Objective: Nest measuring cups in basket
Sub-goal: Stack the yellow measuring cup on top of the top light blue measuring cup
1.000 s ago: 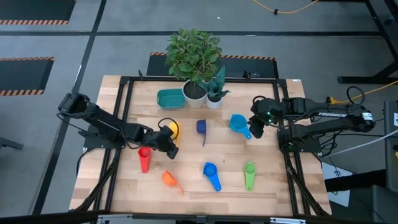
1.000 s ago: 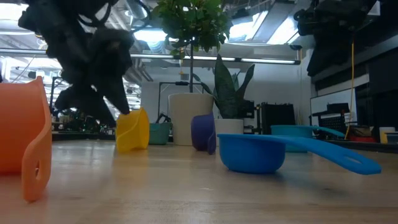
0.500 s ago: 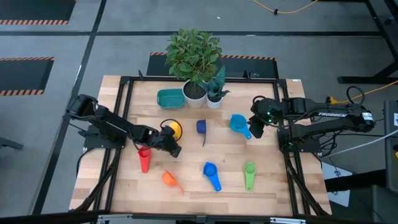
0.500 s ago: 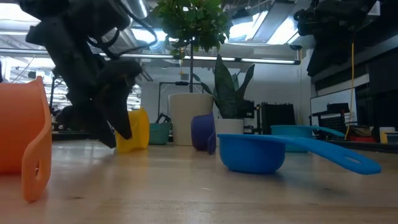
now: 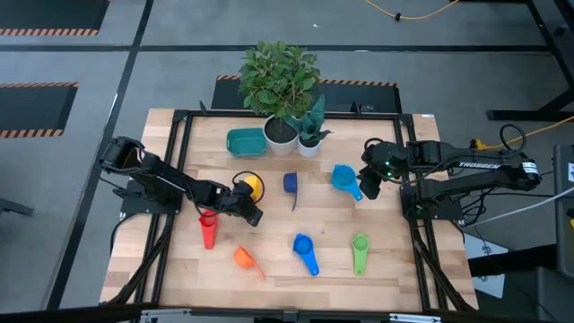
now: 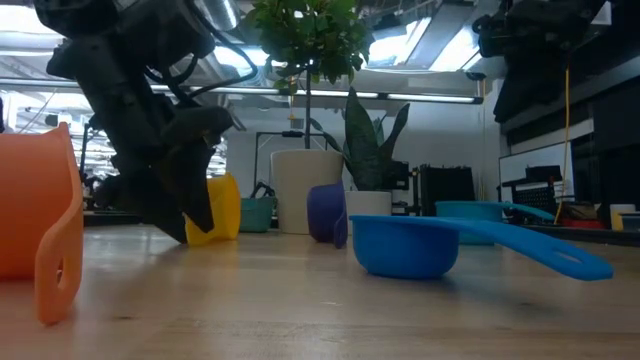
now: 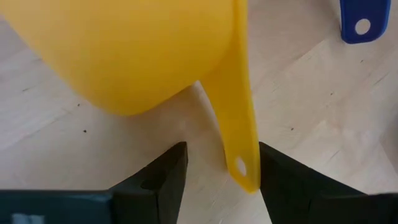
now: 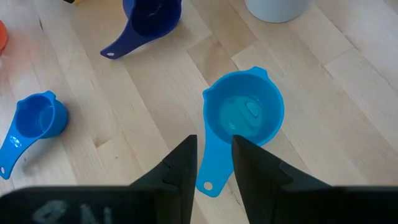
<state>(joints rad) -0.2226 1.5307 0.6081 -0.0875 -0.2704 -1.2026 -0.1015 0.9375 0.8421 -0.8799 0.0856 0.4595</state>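
The left end effector [image 7: 217, 168] sits low on the desk [image 5: 278, 269], its fingers apart on either side of the yellow cup's [image 5: 251, 186] handle without clamping it. Just beside it lies the red cup [image 5: 208, 231]; the teal basket [image 5: 245, 141] is farther off. The right end effector [image 8: 214, 165] hovers over the light blue cup [image 8: 244, 115], fingers apart astride its handle.

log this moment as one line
left gripper: open astride yellow cup handle | right gripper: open over light blue cup | basket: empty
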